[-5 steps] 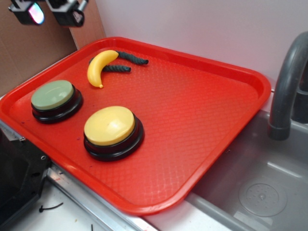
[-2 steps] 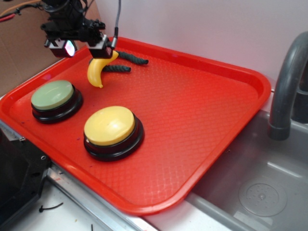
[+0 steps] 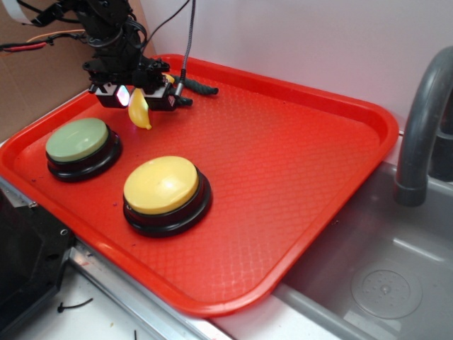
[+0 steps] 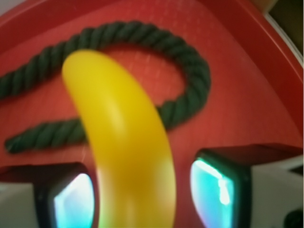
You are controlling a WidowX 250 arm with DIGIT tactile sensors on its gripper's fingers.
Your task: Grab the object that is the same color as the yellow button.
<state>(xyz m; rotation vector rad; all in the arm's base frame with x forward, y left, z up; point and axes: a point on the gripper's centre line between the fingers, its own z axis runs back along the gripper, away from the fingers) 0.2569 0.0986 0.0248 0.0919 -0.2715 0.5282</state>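
The gripper point(image 3: 139, 98) is right down at the far left corner of the red tray point(image 3: 297, 184), its fingers point(image 4: 221, 187) spread, one on either side of the banana point(image 4: 121, 142). In the wrist view the gaps look thin, but the close-up is blurred, so whether the pads actually touch the fruit is hard to call. From the exterior view only the middle of the banana point(image 3: 139, 112) is hidden behind the black gripper body; a bit of its far end shows at the gripper's right, and its lower half shows between and below the fingers, just beyond the green button point(image 3: 78, 139). The wrist view shows far more: the banana runs up the middle of the frame, lying across the dark green rope point(image 4: 190, 80), which loops around behind it on the tray. Its near end is cut off by the bottom edge, and the glowing finger pads are cropped there too. In the exterior view just a short stretch of rope point(image 3: 202, 88) shows to the right of the gripper, the rest covered by the arm and its cables. The yellow button point(image 3: 161, 185) sits nearer the front of the tray, well apart from the gripper, in full view. At the right, a grey tap point(image 3: 422, 120) runs off the frame edge above a sink point(image 3: 382, 283).
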